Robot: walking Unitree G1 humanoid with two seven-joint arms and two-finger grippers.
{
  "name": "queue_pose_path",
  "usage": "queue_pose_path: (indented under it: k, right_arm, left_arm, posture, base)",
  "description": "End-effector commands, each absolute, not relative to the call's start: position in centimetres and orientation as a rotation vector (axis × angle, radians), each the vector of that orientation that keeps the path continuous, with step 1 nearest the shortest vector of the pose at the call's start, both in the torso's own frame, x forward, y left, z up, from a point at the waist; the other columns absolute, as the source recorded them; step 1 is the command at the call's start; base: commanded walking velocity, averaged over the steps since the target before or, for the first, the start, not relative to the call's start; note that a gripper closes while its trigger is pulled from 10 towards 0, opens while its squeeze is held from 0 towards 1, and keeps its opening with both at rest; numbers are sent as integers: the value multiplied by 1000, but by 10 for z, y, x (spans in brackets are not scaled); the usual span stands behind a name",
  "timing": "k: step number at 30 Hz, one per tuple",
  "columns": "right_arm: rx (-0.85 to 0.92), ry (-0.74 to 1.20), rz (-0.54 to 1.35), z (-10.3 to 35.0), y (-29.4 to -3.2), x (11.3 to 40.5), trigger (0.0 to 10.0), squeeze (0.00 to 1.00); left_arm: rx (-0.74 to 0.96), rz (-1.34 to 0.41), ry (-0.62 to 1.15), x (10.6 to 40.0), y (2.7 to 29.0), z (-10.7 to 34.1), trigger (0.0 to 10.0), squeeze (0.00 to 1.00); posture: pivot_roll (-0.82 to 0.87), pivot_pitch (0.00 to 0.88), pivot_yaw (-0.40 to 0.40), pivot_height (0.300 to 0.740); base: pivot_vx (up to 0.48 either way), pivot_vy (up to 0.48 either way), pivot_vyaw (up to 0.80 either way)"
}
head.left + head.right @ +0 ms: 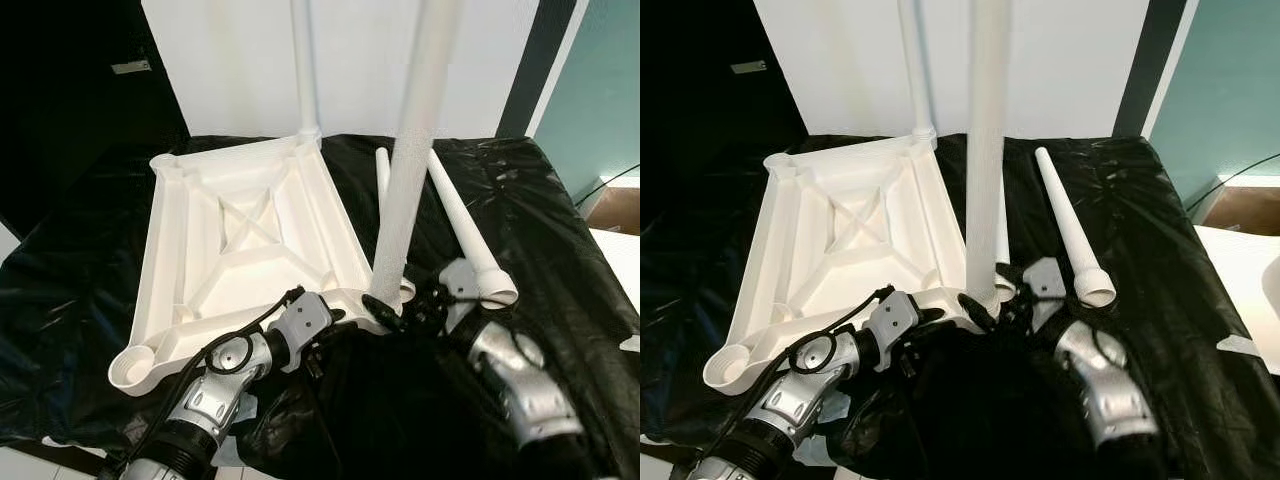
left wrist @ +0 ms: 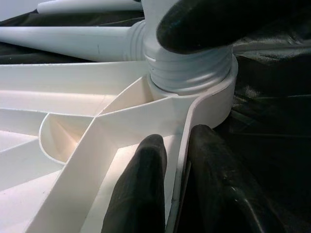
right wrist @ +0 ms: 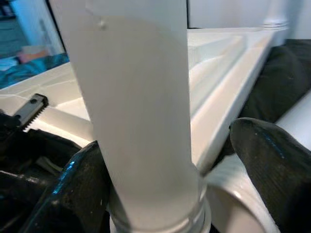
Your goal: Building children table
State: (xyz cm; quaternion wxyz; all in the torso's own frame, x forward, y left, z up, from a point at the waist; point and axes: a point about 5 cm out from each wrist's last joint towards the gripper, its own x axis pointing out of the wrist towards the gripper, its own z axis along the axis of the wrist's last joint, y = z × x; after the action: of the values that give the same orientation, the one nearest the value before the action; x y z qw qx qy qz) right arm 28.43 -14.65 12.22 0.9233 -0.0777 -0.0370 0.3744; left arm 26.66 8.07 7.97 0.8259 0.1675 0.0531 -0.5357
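Note:
An upturned white tabletop (image 1: 240,240) lies on a black sheet. One white leg (image 1: 305,70) stands in its far corner. A second leg (image 1: 410,150) stands upright in the near right corner socket (image 2: 194,92), its threaded base (image 2: 189,68) partly showing above the socket. My right gripper (image 3: 167,145) is open around the base of that leg; one finger (image 3: 82,184) touches it, the other stands apart. My left gripper (image 2: 179,138) is shut on the tabletop's rim just beside that corner, one finger on each side of the wall.
Two loose white legs (image 1: 460,215) (image 1: 382,170) lie on the black sheet (image 1: 540,200) right of the tabletop. An open corner socket (image 1: 135,370) sits at the near left. A white wall (image 1: 240,60) stands behind; a pale floor (image 1: 620,250) shows at the right.

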Motion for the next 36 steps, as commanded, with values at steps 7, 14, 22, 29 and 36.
queue_pose_path:
  k: [7, 14, 22, 29, 36]
  right_arm:
    - [-216, -35, 885, 130, -160, 299, 10000, 0]
    - [-267, 75, 1129, 130, -162, 305, 0, 0]
    - [-317, 142, 1199, 133, -178, 309, 0, 0]
    - [-274, 122, 1157, 130, -181, 308, 0, 0]
    - [-103, -57, 755, 117, -159, 294, 0, 0]
  left_arm:
    - [372, -1233, 262, 249, 86, 52, 10000, 0]
    - [373, -1224, 262, 249, 87, 52, 10000, 0]
    - [379, -1234, 263, 248, 88, 53, 10000, 0]
    - [383, -1245, 259, 249, 85, 54, 10000, 0]
    - [385, -1236, 261, 248, 87, 53, 10000, 0]
  posture:
    - [57, 0, 46, 740]
    - [73, 0, 44, 740]
    - [57, 0, 61, 740]
    - [61, 0, 60, 740]
    - [74, 0, 49, 740]
  base:
    - [0, 0, 0]
    - [0, 0, 0]
    - [0, 0, 0]
    - [0, 0, 0]
    - [0, 0, 0]
